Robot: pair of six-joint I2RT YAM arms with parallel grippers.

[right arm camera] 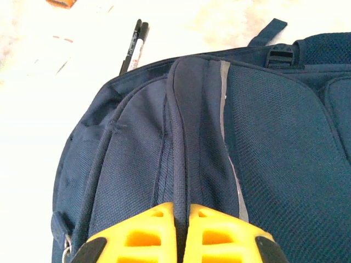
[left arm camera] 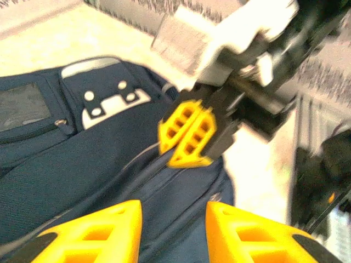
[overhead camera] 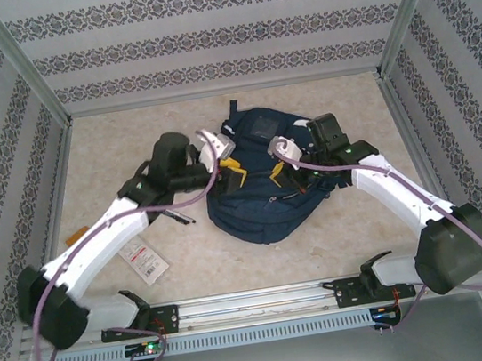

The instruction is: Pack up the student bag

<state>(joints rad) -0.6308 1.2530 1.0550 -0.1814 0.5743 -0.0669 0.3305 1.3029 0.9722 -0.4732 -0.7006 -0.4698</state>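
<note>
Two black pens point(overhead camera: 179, 216) on beige table point(overhead camera: 323, 250); white red-printed packet point(overhead camera: 142, 259) nearer front edge.

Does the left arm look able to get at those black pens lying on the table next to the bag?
Probably yes. The pens lie uncovered on the table beside the student bag, right by the left arm, and the left gripper is open and empty.
</note>
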